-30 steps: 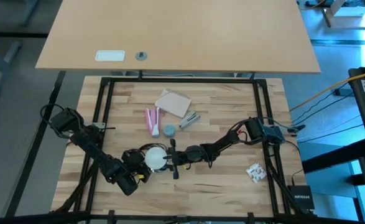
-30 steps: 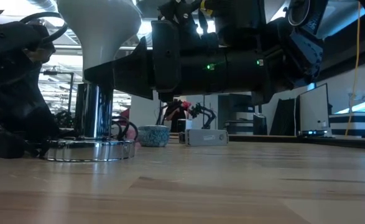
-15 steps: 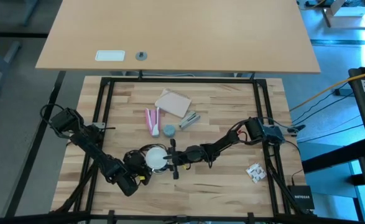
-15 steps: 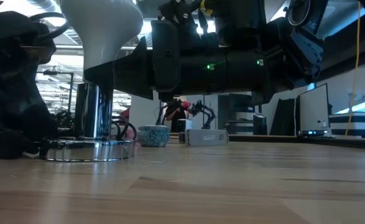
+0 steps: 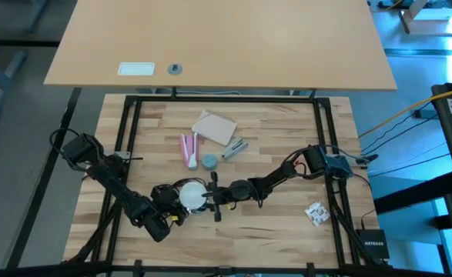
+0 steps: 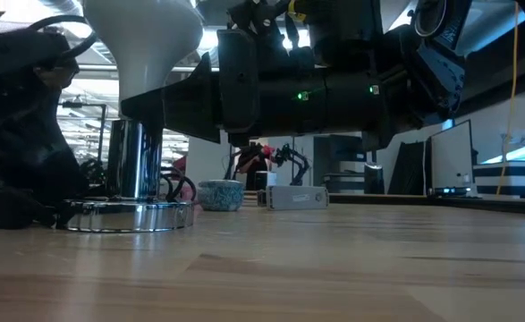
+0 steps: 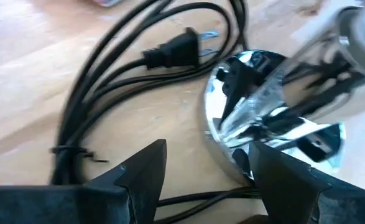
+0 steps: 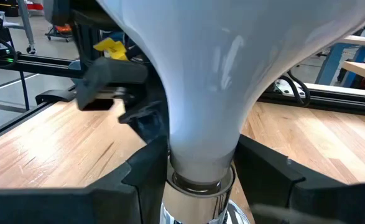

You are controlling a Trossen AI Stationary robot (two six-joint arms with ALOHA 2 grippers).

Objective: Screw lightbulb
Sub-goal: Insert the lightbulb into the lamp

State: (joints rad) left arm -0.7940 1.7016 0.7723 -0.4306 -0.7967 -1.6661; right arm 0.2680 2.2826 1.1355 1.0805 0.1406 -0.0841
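Gripping the lightbulb (image 8: 201, 93) at its neck to twist it home, right gripper (image 8: 198, 163) works while left gripper (image 7: 204, 165) waits wide beside the chrome socket base (image 7: 275, 134).

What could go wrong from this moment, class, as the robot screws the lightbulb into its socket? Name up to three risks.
1. The right gripper clamps the lightbulb at its narrow neck; a tilted turn might cross-thread it or stress the glass.
2. The left gripper stands open at the shiny round base without holding it, so the base could spin with the bulb.
3. The black cord and plug lie loose beside the base and could snag an arm.
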